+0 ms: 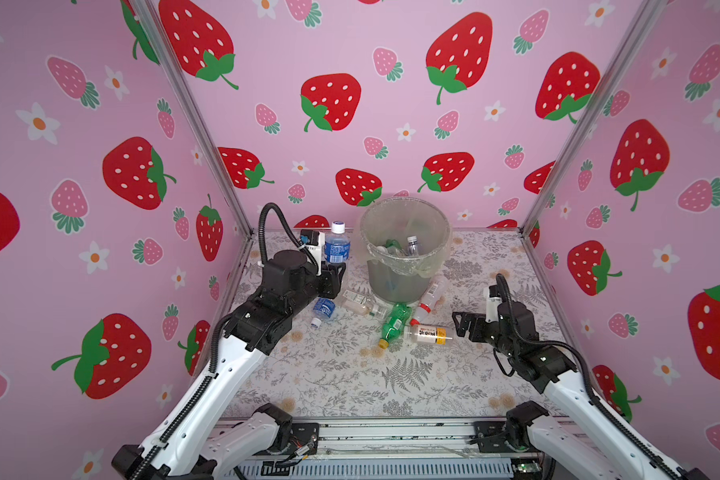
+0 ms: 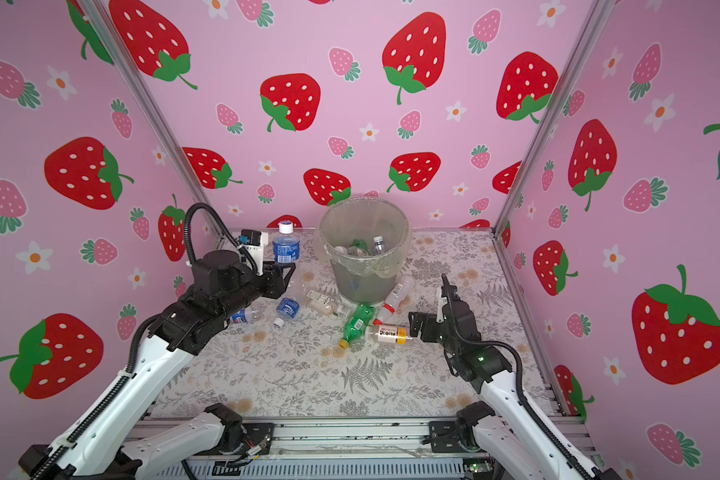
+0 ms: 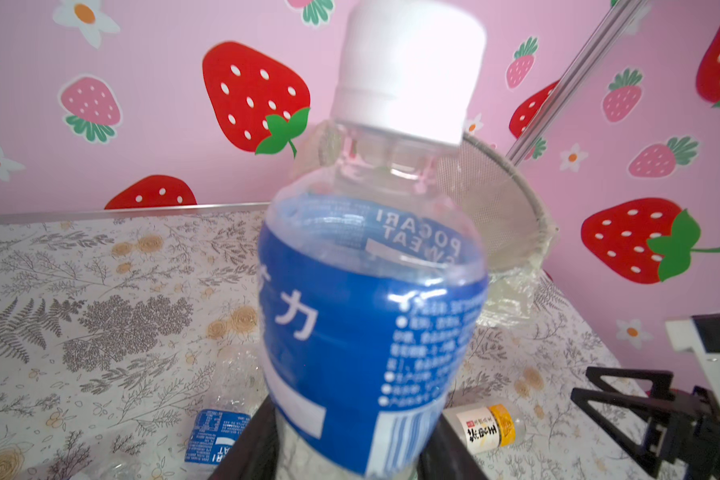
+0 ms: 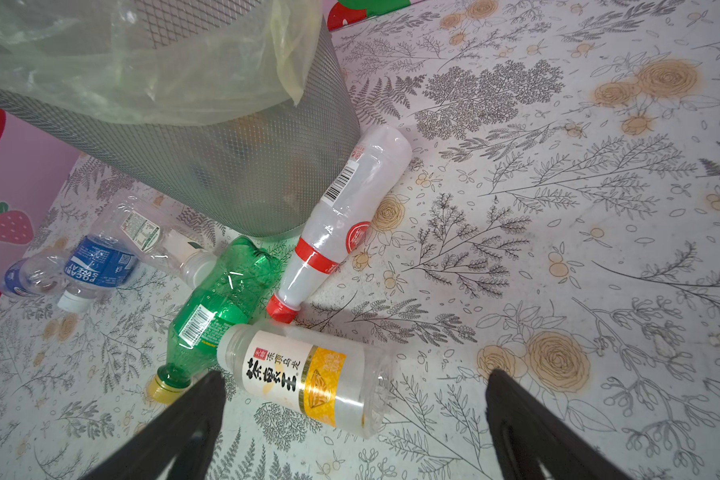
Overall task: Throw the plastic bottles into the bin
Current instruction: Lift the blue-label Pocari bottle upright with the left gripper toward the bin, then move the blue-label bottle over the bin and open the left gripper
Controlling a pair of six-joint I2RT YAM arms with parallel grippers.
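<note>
Right wrist view: right gripper [image 4: 355,374] spread as wide as it goes, empty, well above the table [image 4: 558,249], jaws above and to the right of the yellow-label bottle [image 4: 304,374] without touching it.
Yellow-label bottle: on its side, nearest of the pile, neck end against the green bottle [image 4: 213,307].
Green bottle: on its side, yellow cap toward the front, base near the foot of the bin.
Red-capped bottle [image 4: 341,216]: whitish, on its side, just beside the foot of the bin.
Crushed bottles: clear crushed bottle [image 1: 356,301], crushed blue bottle [image 1: 324,309] and a third crushed bottle [image 2: 244,315] half under the left arm, all flat on the table left of the bin.
Left gripper [image 1: 336,269]: clamped on the base of the held bottle [image 1: 336,245], blue label, white cap, upright, lifted off the table, left of the bin and not yet over its rim.
Bin [image 1: 395,286]: far middle of the table, liner folded over the rim, several binned bottles [image 1: 410,245] inside, number not countable.
Done: some bottles in, judging by the bin.
Left: one in hand to drop, six on the table by this count; probably about half way.
</note>
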